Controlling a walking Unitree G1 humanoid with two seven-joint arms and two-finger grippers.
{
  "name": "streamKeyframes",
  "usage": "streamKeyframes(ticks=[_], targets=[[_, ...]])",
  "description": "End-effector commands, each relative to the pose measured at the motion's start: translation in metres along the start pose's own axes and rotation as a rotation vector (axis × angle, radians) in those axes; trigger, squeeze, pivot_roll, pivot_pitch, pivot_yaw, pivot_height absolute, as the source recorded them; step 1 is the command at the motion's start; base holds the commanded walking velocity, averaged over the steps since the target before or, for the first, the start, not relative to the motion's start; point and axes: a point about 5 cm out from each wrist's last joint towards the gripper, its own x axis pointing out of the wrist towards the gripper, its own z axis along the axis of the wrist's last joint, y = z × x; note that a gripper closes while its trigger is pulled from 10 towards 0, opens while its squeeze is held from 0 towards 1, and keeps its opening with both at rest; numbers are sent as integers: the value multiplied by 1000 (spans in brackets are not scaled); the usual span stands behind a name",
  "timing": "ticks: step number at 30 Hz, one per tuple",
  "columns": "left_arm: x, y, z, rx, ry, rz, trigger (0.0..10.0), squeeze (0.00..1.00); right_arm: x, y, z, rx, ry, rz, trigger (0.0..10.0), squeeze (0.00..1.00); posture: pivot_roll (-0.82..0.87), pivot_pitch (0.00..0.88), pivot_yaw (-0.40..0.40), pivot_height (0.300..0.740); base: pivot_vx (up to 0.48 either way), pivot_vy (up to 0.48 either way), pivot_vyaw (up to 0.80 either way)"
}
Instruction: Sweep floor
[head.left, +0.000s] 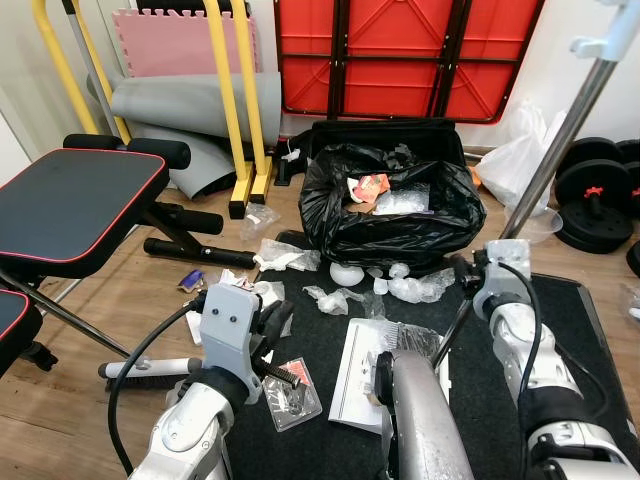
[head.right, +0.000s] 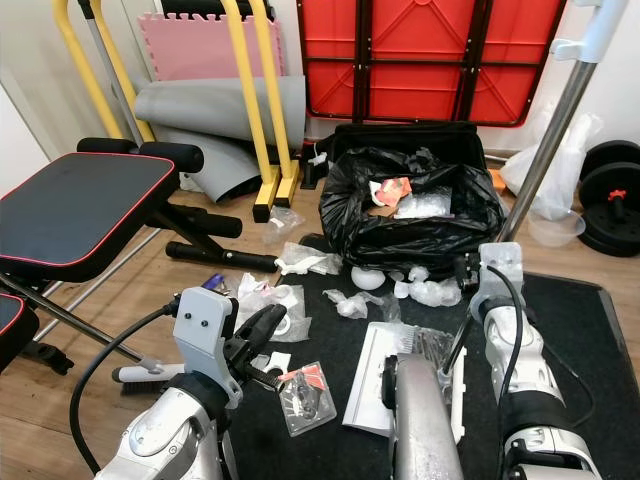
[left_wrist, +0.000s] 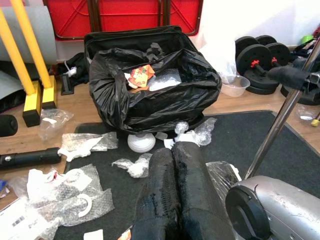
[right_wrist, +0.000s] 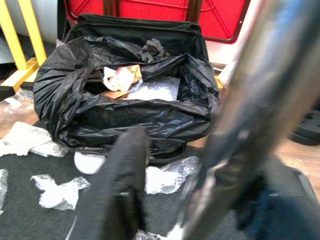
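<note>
Scraps of bubble wrap and plastic (head.left: 330, 298) litter the black mat (head.left: 570, 330) in front of a black rubbish bag (head.left: 390, 205) that stands open inside a black case. A white dustpan (head.left: 358, 378) lies flat on the mat, with a long silver pole (head.left: 570, 125) rising from it to the upper right. My right gripper (head.left: 468, 272) is open around that pole, low down. My left gripper (left_wrist: 172, 152) hovers over the scraps with its fingers pressed together and nothing between them. A grey-handled brush (head.left: 150, 368) lies on the floor under my left arm.
A black weight bench (head.left: 70, 200) stands at the left, with yellow frame legs (head.left: 240, 120) and a rolled grey mat (head.left: 190, 100) behind it. A red folded table (head.left: 400, 50) leans on the back wall. Black weight plates (head.left: 592, 195), a white bag (head.left: 515, 160) and a clear bowl (head.left: 540, 225) sit at the right.
</note>
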Motion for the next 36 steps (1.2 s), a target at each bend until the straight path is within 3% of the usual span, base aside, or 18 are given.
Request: streamKeyframes(ticks=[1,10,15,18,22,23,30,36], targets=[[-1,-2,-2,-11,13,-40,10000,0,1,1,2,16,-12,5,0,0,-73,57,-44,390,0,0,0],[0,-3,-2,-18,13,-41,10000,0,2,0,3,37,-30,-2,0,0,-75,56,-44,390,0,0,0],[0,-2,-2,-20,13,-42,10000,0,4,-4,3,256,-3,-30,0,0,-77,51,-42,390,0,0,0],[1,-2,-3,-19,14,-43,10000,0,6,-7,7,339,-8,-30,0,0,-76,48,-41,390,0,0,0],[1,-1,-3,-19,14,-43,10000,0,6,-12,11,371,-11,-28,0,0,-78,45,-43,390,0,0,0],[1,-1,-3,-19,14,-42,10000,0,7,-13,13,382,-9,-20,10000,0,-81,42,-43,390,0,0,0],[2,-1,-4,-20,15,-43,10000,0,8,-14,25,452,-51,9,10000,0,-84,34,-40,390,0,0,0],[3,0,-6,-18,18,-46,10000,0,9,-26,51,518,-170,16,10000,0,-89,17,-39,400,0,0,0]])
